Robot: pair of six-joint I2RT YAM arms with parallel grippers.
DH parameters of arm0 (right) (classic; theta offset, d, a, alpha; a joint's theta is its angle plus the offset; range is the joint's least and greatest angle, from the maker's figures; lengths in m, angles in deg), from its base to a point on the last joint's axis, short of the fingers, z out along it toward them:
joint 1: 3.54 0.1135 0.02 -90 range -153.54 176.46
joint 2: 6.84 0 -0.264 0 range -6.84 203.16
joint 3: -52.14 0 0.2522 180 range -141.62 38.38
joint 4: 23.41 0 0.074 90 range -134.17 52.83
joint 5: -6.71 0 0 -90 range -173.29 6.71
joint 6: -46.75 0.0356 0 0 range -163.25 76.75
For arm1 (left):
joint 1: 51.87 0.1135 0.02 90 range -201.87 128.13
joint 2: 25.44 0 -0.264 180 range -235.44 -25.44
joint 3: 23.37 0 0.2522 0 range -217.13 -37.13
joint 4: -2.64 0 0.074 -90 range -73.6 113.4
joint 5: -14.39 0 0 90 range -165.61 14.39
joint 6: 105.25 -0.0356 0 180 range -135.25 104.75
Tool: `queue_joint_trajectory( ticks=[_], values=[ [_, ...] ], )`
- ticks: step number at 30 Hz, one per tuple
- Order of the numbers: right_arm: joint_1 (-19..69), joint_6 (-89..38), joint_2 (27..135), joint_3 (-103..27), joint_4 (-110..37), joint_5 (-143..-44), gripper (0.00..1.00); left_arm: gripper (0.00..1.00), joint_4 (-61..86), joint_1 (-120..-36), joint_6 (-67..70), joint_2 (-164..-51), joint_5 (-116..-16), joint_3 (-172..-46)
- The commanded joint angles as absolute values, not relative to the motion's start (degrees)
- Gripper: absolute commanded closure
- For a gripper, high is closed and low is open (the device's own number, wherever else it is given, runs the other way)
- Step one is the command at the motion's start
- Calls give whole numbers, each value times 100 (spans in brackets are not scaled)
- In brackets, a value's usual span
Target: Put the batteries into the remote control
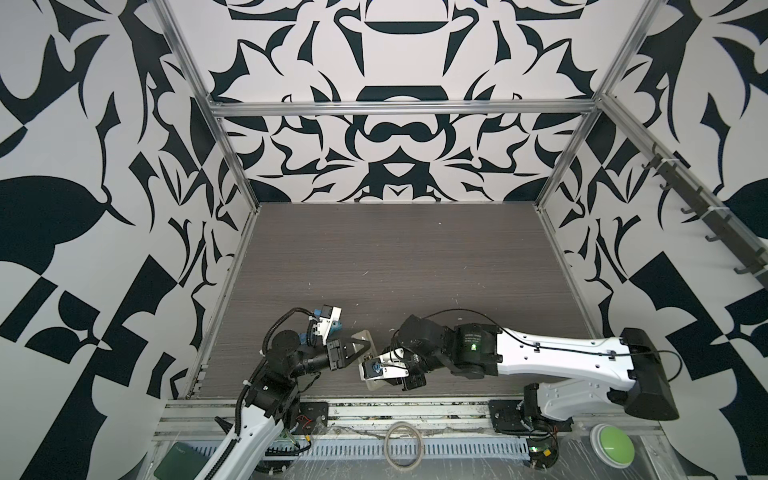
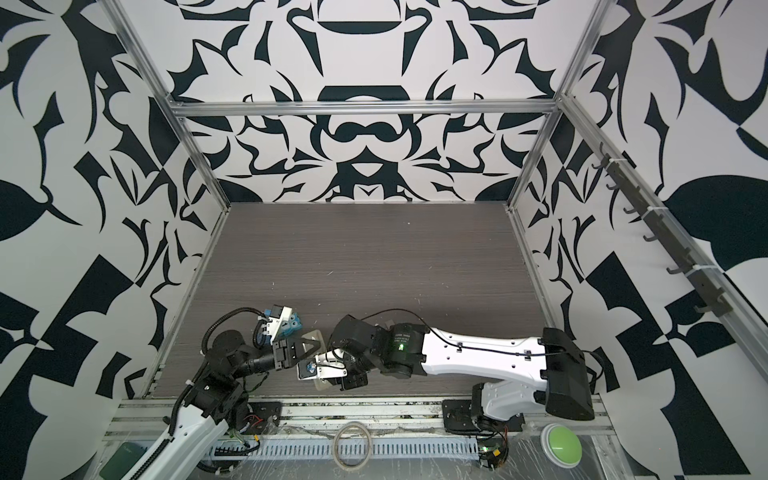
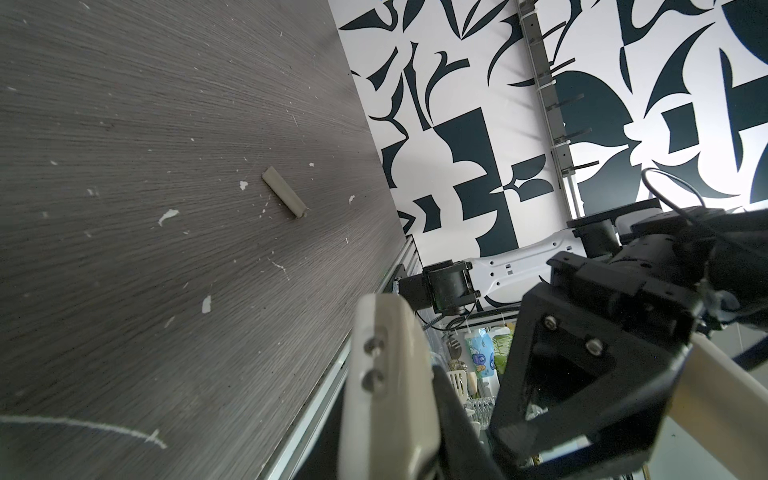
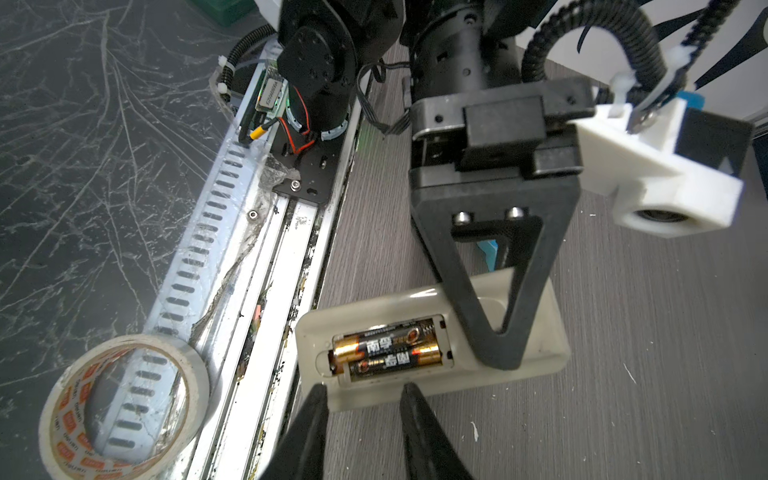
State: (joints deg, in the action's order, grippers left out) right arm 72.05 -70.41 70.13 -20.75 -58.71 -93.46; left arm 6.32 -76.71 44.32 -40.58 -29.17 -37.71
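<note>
The remote control is held back up in the air near the table's front edge, also in both top views. Its battery bay is uncovered, and the two batteries lie in it side by side, dark with coppery-gold ends. My left gripper is shut on the remote's far end. One black triangular finger lies across the remote's back and the other is hidden beneath. My right gripper stands open and empty at the remote's long edge, right beside the bay.
A small beige strip lies alone further out on the grey table. A roll of tape and a green button sit past the front rail. White scraps dot the table.
</note>
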Motion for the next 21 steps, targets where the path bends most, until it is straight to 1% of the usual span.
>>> queue_joint_trajectory(
  ticks=[1, 13, 21],
  values=[
    [7236, -7044, 7106, -2141, -5747, -9462, 66, 100, 392, -7694, 4402, -4062, -2828, -3705],
    [7231, -7098, 7380, -2247, -5708, -9542, 67, 100, 392, -7698, 4417, -4056, -2824, -3700],
    [7239, -7086, 7373, -2256, -5620, -9571, 68, 100, 392, -7692, 4417, -4061, -2829, -3705]
  ],
)
